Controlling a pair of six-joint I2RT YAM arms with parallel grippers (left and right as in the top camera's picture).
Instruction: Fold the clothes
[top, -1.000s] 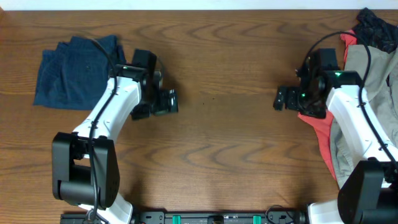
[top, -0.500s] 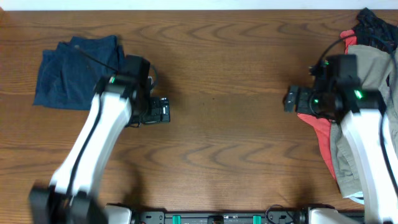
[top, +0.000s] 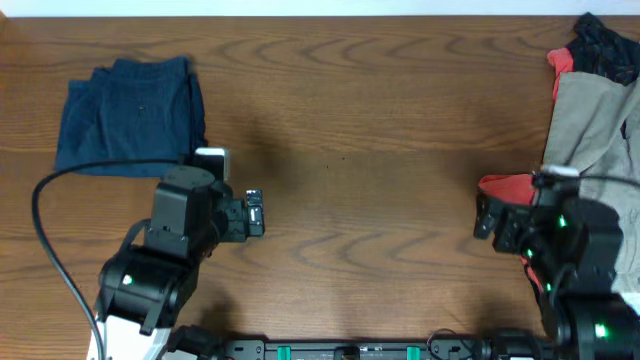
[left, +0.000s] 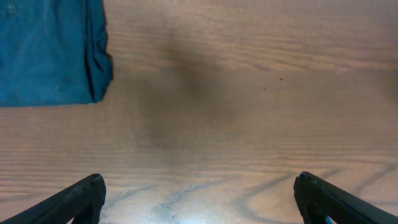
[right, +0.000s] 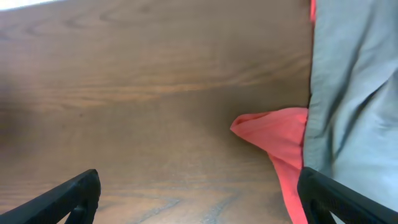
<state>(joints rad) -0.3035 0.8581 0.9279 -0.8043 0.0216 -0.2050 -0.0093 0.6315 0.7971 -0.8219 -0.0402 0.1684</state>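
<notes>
The dark navy-blue denim shorts (top: 130, 112) lie folded in a flat rectangle at the table's far left; their right edge shows in the left wrist view (left: 50, 50). My left gripper (top: 255, 213) is open and empty, in front and to the right of the shorts, apart from them; its fingertips show at the bottom of the left wrist view (left: 199, 196). My right gripper (top: 484, 215) is open and empty near the right side, beside the red cloth; its fingertips show in the right wrist view (right: 199, 196).
A beige garment (top: 590, 120) lies along the right edge over a red cloth (top: 505, 187), also seen in the right wrist view (right: 280, 137). A dark garment (top: 605, 45) sits at the far right corner. Bare wooden table (top: 350, 130) lies between the arms.
Both arms have pulled back toward the front edge of the table, away from the shorts and the pile. The shorts have not moved.
</notes>
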